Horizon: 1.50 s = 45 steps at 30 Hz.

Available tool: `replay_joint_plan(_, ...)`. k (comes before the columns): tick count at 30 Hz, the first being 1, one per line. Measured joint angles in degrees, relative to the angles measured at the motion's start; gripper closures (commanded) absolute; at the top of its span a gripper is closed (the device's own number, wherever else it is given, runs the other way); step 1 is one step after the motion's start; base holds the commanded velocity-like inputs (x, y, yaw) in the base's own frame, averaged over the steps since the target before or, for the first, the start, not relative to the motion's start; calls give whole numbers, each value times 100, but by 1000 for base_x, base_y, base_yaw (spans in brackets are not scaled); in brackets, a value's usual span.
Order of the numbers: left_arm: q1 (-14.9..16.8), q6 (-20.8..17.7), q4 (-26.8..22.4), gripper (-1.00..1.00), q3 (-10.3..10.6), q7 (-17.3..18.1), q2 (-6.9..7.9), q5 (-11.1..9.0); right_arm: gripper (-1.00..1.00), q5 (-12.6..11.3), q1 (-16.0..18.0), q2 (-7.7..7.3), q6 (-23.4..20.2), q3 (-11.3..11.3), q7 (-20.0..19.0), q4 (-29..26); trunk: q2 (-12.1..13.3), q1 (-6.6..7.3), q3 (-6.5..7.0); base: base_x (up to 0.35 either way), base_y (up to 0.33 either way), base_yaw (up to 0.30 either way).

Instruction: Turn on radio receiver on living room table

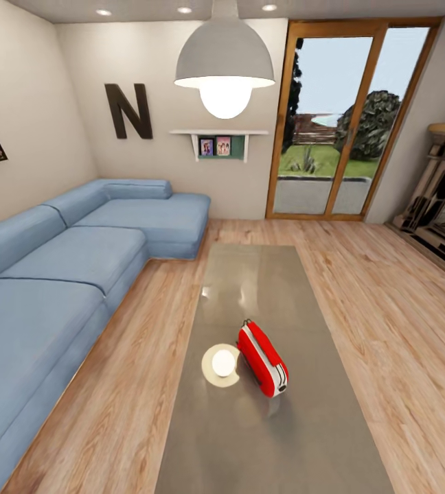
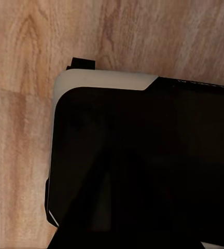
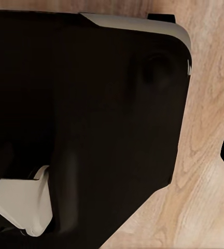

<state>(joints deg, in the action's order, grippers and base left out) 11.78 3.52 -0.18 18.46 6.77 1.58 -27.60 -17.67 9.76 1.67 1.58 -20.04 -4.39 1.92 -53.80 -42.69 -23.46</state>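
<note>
The living room has a plank floor (image 1: pixel 387 288) across the frame; a blue sofa (image 1: pixel 64 274) fills the left side; the desk (image 1: pixel 250 302) runs from centre to the bottom edge; a lamp (image 1: pixel 224 65) hangs at top centre; the radio (image 1: pixel 262 358) stands on the desk, lower centre, just right of the round lamp reflection (image 1: pixel 221 364); wrist views show dark robot body (image 2: pixel 143 166) over floor; either pincer's state cannot be told.
</note>
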Motion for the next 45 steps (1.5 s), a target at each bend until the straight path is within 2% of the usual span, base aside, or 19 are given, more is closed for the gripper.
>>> replay_joint_plan(22,0,9,-44,100,31,0,23,52,-100,6,0,-19,4,0,0,-4,0,0,195,0,0,0)
replay_joint_plan(30,0,9,-44,100,19,0,26,53,-100,63,0,-66,15,-42,0,-7,0,0,204,0,0,0)
replay_joint_plan(45,0,9,-44,100,26,0,26,53,-100,70,0,-57,17,-70,0,-8,0,0,204,0,0,0)
